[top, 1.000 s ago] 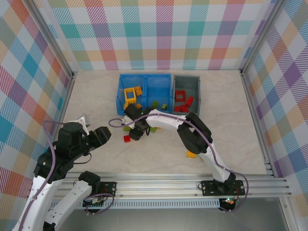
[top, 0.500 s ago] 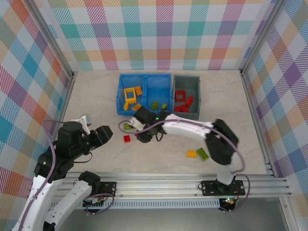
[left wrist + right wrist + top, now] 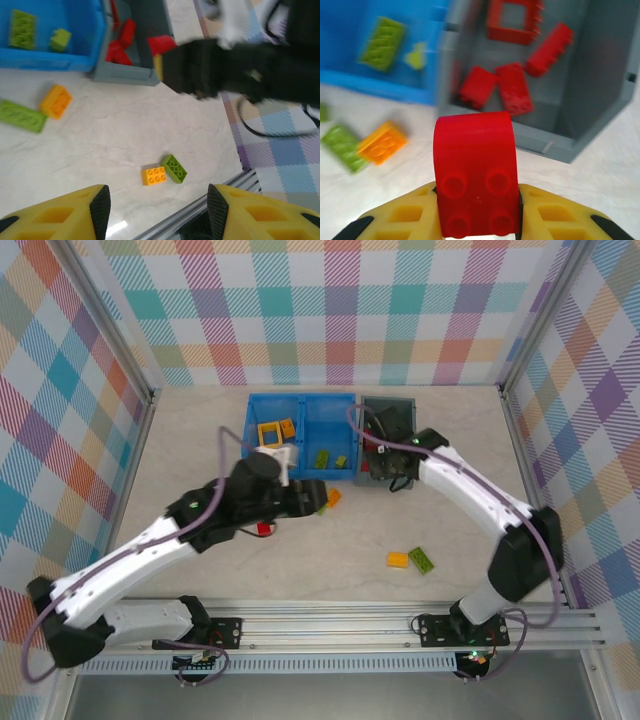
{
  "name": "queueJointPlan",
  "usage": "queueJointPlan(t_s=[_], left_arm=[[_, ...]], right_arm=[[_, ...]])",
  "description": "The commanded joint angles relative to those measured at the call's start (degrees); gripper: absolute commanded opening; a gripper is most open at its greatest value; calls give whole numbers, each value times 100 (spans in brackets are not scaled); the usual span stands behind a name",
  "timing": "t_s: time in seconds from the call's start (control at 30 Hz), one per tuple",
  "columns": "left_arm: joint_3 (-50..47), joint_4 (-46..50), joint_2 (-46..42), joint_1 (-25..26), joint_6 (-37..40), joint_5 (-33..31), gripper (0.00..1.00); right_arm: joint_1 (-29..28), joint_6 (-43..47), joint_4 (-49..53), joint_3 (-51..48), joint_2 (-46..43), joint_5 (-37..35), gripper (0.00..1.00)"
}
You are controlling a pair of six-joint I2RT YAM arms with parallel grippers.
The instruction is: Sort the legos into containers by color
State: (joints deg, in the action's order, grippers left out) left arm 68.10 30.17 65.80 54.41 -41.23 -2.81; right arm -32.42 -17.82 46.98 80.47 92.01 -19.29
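While my right gripper clamps it between the yellow, hollow-ribbed fingers, the glossy red brick, curved at one end and with four round studs, hangs at the near wall of the dark grey bin, where other red bricks lie. My left gripper stands half wide and empty above the pale marble-like table, over a small orange brick that touches a green brick.

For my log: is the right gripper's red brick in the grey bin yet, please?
Out: the red brick is clamped in the right gripper, above the grey bin's near wall.
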Motion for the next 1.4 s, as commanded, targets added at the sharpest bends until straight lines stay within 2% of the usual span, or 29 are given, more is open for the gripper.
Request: queueJointPlan(t_s=[0.0,0.07,0.17,0.43,0.53,0.7,0.8,1.03,1.2,1.37], left_arm=[[400,-759,613,560,298,-1002,55],[744,-790,1069,920,451,-1407,55],[973,-892,1513,1192,468,-1630,55],[1000,-1005,1781,1404,413,-1783,55],[978,-968,1738,1414,421,-1790,55],[924,-842,1691,1414,394,-1765,55],[806,-852,1675,1428,273,-1716,55],[801,-684,2108,1673,-345,-1572,55],[1408,-194,3106,1972,-1638,-1141,55],[2293,100,4286,2274,-2704,-613,57]], right_arm=[[262,-809,822,655,688,-640,31],[399,-916,969,1064,1151,-691,31],[547,-1048,1216,1612,1776,-713,32],[650,-1316,1506,2234,2643,-749,38],[649,-1406,1502,2250,2760,-738,44],[632,-1419,1520,2331,2721,-648,62],[575,-1351,1452,2347,2448,-598,65],[342,-1127,1330,2369,1186,-397,51],[364,-866,1709,2064,-171,-431,53],[364,-409,2055,1523,-1689,37,59]])
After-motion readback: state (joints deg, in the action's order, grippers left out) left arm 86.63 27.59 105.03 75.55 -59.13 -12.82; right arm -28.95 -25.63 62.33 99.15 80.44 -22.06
